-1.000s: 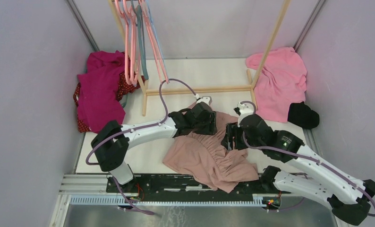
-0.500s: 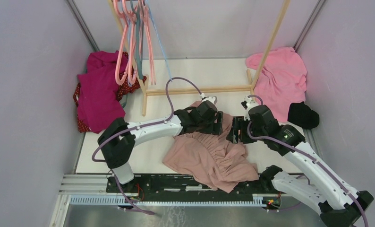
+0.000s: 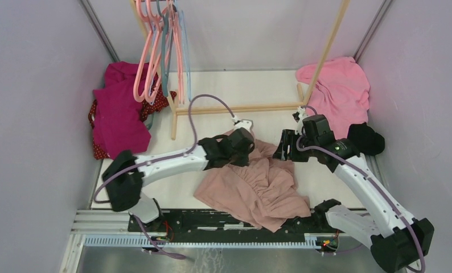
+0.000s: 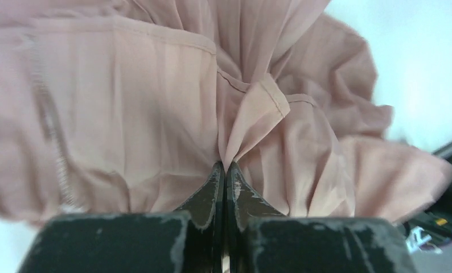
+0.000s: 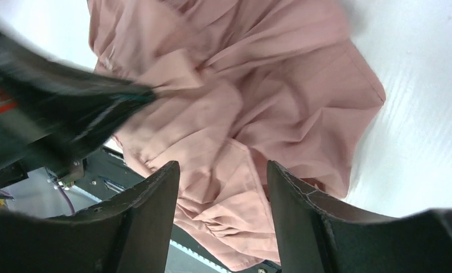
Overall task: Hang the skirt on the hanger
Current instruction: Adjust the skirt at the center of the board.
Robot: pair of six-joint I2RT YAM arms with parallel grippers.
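Note:
The dusty-pink skirt [image 3: 258,187] lies crumpled on the white table between the two arms. My left gripper [image 3: 249,150] is at the skirt's upper edge. In the left wrist view its jaws [image 4: 224,165] are pressed together on a raised fold of the skirt [image 4: 252,114]. My right gripper [image 3: 282,152] hangs open over the skirt's upper right corner, with only cloth [image 5: 258,102] below its spread fingers [image 5: 221,165]. Several pink hangers [image 3: 154,57] and a blue hanger [image 3: 184,40] hang on the wooden rack [image 3: 241,107] at the back left.
A magenta garment [image 3: 121,108] lies heaped at the left wall. A pink garment [image 3: 337,96] and a black item [image 3: 365,138] lie at the right. The rack's base bar crosses the table behind the skirt. A black rail [image 3: 212,219] runs along the near edge.
My left gripper has shut on a fold of the skirt and pulled it slightly left. The right gripper has moved toward the back and slightly to the right. The hangers have swung.

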